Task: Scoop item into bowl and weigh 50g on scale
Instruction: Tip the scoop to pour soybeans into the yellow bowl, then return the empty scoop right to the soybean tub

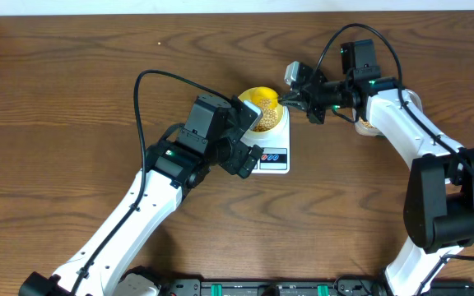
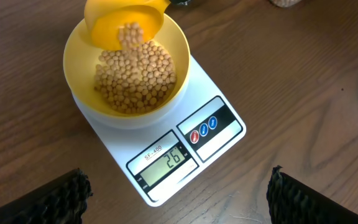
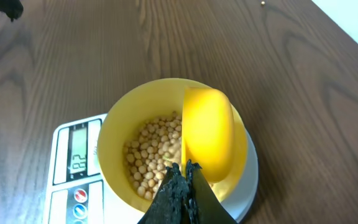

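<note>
The pale yellow bowl (image 1: 256,97) stands on the white scale (image 1: 274,158) and holds a heap of tan beans (image 2: 135,74). My right gripper (image 3: 182,174) is shut on the handle of a bright yellow scoop (image 3: 207,130). The scoop (image 2: 120,15) is tipped over the bowl's rim (image 2: 73,68), with beans spilling from it. The scale's display (image 2: 169,160) reads 26. My left gripper (image 2: 178,193) is open and empty above the table at the left edge of the scale (image 2: 229,134). The right gripper (image 1: 290,100) reaches in from the right.
A clear tub with beans (image 1: 367,125) sits to the right of the scale, mostly hidden behind the right arm. The scale's red and blue buttons (image 2: 204,129) face the left arm. The table's far edge runs along the top (image 1: 220,10).
</note>
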Controlling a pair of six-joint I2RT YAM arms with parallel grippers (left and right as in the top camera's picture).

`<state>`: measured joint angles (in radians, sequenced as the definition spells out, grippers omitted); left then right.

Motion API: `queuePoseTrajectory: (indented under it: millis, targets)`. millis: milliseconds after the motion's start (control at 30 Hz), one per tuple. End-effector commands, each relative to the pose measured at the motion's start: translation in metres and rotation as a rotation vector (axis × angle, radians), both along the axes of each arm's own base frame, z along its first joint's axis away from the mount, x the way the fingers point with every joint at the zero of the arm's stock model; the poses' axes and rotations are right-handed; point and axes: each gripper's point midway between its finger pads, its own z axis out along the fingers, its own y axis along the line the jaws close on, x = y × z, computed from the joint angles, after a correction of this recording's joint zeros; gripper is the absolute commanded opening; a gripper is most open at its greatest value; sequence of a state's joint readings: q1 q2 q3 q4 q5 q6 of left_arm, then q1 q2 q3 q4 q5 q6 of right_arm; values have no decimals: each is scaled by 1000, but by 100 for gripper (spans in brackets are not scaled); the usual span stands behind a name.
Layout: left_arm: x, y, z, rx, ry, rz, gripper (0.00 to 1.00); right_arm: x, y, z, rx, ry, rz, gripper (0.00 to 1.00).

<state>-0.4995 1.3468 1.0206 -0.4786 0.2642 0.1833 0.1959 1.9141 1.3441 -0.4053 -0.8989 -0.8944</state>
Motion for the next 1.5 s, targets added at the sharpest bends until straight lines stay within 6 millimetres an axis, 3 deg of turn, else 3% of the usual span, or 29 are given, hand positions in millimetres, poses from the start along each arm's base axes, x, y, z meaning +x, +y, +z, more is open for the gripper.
queuePoseTrajectory:
  millis: [0, 467, 700, 1100, 1467]
  targets:
    - [-2, 1, -5, -2, 20, -1, 93, -3, 3, -5, -19, -51, 45, 1]
    - [-2, 1, -5, -2, 20, -1, 93, -4, 6, -4, -18, -77, 68, 1]
    - [-2, 1, -5, -2, 20, -1, 93, 10, 9, 6, 46, 21, -47, 1]
    - [-2, 1, -5, -2, 20, -1, 93, -1, 19, 63, 279, 291, -117, 1]
    - [-2, 1, -5, -1, 20, -2, 93, 10, -27, 108, 416, 576, -374, 1]
